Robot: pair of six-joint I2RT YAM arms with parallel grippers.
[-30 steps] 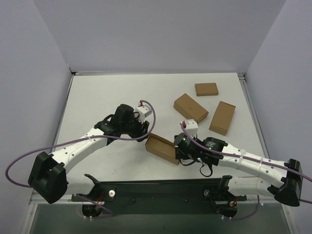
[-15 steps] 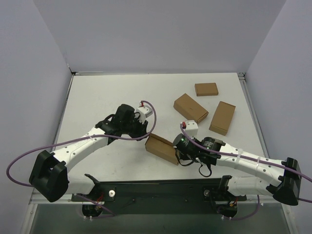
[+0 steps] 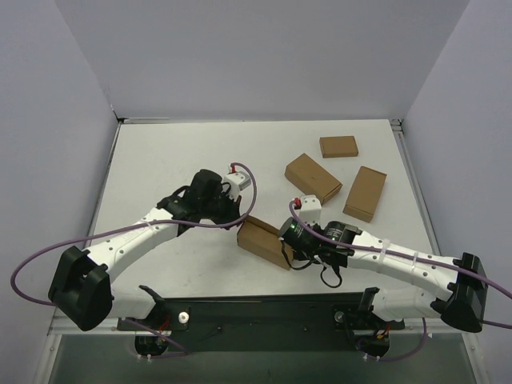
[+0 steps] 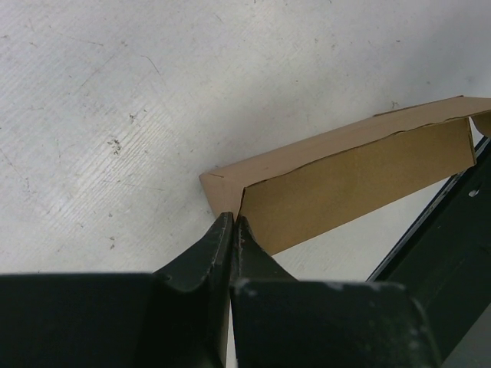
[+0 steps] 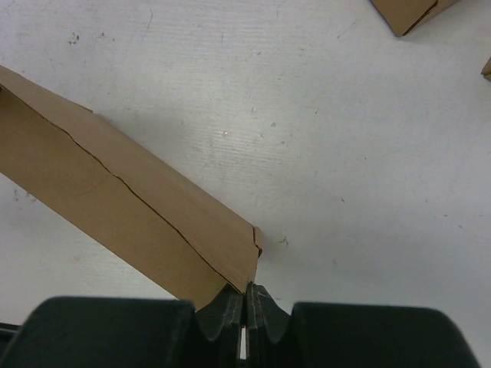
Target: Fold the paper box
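The left arm [image 3: 136, 240] is stretched forward and inward over the table [image 3: 160, 160], and the left gripper [image 3: 242, 222] is pressed almost fully together on a thin cardboard wall at one end corner of the paper box [image 3: 264, 242]. The right arm [image 3: 400, 262] is laid low and inward from the other side, and the right gripper [image 3: 285, 250] is closed tight on the opposite end corner, so the box is held between both grippers. Three smaller brown boxes [image 3: 313, 177] are seen well apart beyond the right gripper.

Bright, even overhead light; the paper box [image 5: 115, 199] casts a faint soft shadow
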